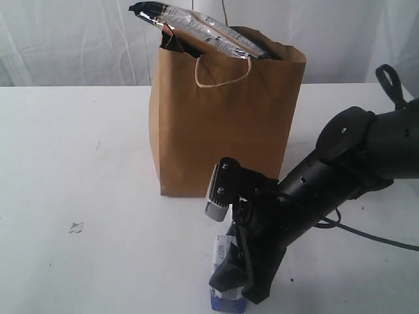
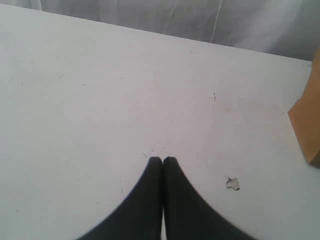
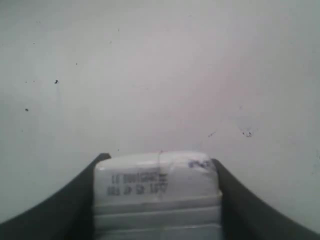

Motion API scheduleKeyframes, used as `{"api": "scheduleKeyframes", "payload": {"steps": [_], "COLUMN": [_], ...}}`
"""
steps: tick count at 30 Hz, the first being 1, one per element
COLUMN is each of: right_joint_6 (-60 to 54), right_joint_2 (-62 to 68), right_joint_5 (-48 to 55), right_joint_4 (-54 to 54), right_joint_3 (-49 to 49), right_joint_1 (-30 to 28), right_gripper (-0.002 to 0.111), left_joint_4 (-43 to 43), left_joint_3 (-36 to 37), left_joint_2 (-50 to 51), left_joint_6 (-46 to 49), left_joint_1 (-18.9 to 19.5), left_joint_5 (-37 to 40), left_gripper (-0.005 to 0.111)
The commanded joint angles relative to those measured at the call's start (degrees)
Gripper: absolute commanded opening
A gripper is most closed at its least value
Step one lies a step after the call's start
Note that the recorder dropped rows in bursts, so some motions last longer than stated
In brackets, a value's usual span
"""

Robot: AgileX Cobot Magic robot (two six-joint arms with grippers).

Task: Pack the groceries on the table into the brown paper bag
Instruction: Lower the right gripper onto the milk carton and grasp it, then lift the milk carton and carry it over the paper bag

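The views show right gripper [image 3: 159, 160] clasping small white-blue carton [image 3: 158, 186], left gripper [image 2: 163, 159] clenched.

The bag [image 1: 222, 131] was plain brown with a cream handle [image 1: 222, 85]; the packet [image 1: 196, 26] glinted silver and black; the carton [image 3: 157, 192] was white (blue at its base), the table [image 1: 78, 163] white.

carton [image 3: 157, 192]: white-blue, sitting between right gripper's [image 3: 158, 160] fingers
bag [image 1: 222, 124]: brown, standing upright beyond the gripper
packet [image 1: 196, 26]: sticking out of bag
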Motion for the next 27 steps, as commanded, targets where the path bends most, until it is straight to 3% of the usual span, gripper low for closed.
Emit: {"api": "scheduleKeyframes", "payload": {"steps": [1,4,9,17,22,27], "right_joint_6": [-0.73,0.25,12.08,38.36,47.14,48.64], "right_joint_2": [-0.08,-0.19,-4.4,-16.93,-25.21,-28.82], "right_joint_5": [-0.11,0.93,4.44,8.68,14.45,11.46], "right_joint_4": [-1.64,-2.37,-3.3,-25.09,-35.42,-35.71], "right_joint_3": [0.16,0.16,-1.31,-7.13,-10.14,-16.92], "right_joint_1": [0.13,0.13,0.13,-2.05,-8.14,-18.76], "right_gripper": [0.025,0.018,0.0,0.0,0.0,0.0], "left_joint_4": [0.28,0.28,0.28,0.28,0.28,0.28], "left_joint_3": [0.23,0.23,0.23,0.23,0.23,0.23], "left_joint_2": [-0.25,-0.25,-0.25,-0.25,-0.25,-0.25], "left_joint_6": [-0.58,-0.58,-0.58,-0.58,-0.58,-0.58], "left_joint_1": [0.05,0.05,0.05,0.05,0.05,0.05], "left_joint_5": [-0.19,-0.19,-0.19,-0.19,-0.19,-0.19], "left_gripper": [0.0,0.0,0.0,0.0,0.0,0.0]}}
